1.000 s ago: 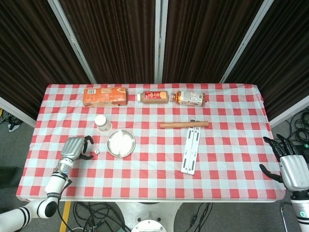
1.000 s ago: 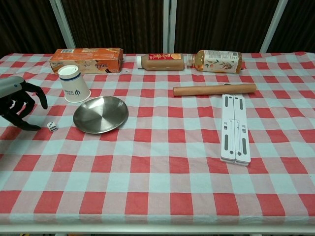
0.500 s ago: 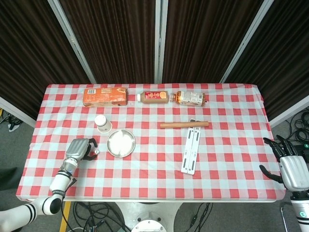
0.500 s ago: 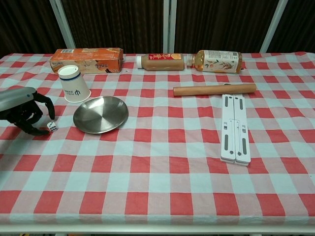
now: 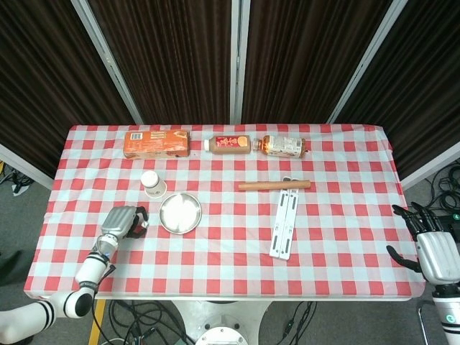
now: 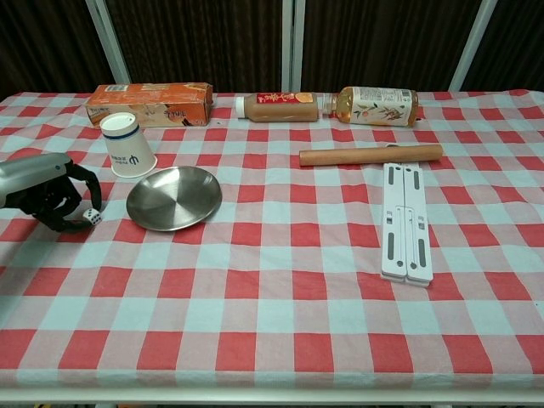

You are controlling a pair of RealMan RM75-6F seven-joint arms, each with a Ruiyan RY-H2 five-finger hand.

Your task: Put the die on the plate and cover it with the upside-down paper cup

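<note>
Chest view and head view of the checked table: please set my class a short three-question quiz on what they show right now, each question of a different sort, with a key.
1. True or false: the die already lies on the plate.
2. Which robot hand is at the die? A) left robot hand B) right robot hand
3. Fill in: the paper cup stands behind the plate, its opening facing ____.

Key: 1 false: the die is on the cloth, left of the plate. 2 A: its fingers curl around the die. 3 down.

A red-and-white checked tablecloth (image 6: 280, 289) carries a silver plate (image 6: 174, 197), white die (image 6: 92, 216) and blue-banded white paper cup (image 6: 129, 145).
</note>
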